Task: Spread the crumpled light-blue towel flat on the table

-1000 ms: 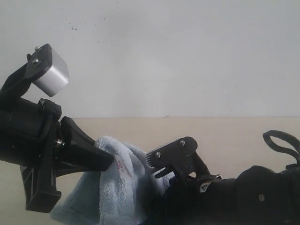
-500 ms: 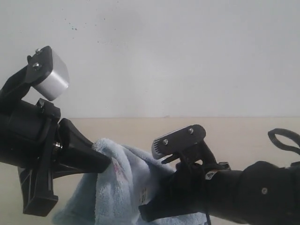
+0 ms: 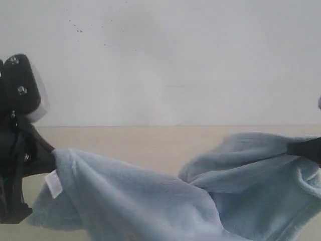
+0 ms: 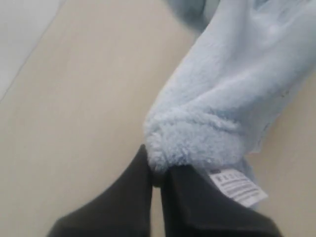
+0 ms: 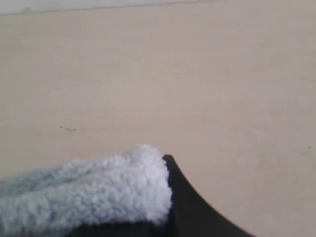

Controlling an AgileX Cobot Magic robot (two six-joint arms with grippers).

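Observation:
The pale-blue towel (image 3: 150, 196) hangs stretched in a sagging span between my two grippers, above the beige table (image 3: 150, 143). At the left, my left gripper (image 3: 49, 156) is shut on one corner, and the white label (image 3: 52, 184) dangles just below it. The left wrist view shows the black fingers (image 4: 128, 197) pinching a fluffy corner of the towel (image 4: 222, 98) beside the label (image 4: 238, 186). At the far right edge my right gripper (image 3: 301, 148) is shut on another corner. In the right wrist view the towel (image 5: 89, 192) lies against one black finger (image 5: 192, 210); the other finger is hidden.
A white speckled wall (image 3: 175, 60) rises behind the table's far edge. The left arm's dark body and camera housing (image 3: 20, 85) fill the left border. Bare beige table (image 5: 173, 74) spreads beyond the right gripper.
The two grippers have moved apart, the left one leftward and the right one rightward out to the frame edge. The towel has gone from a bunched lump to a wide span.

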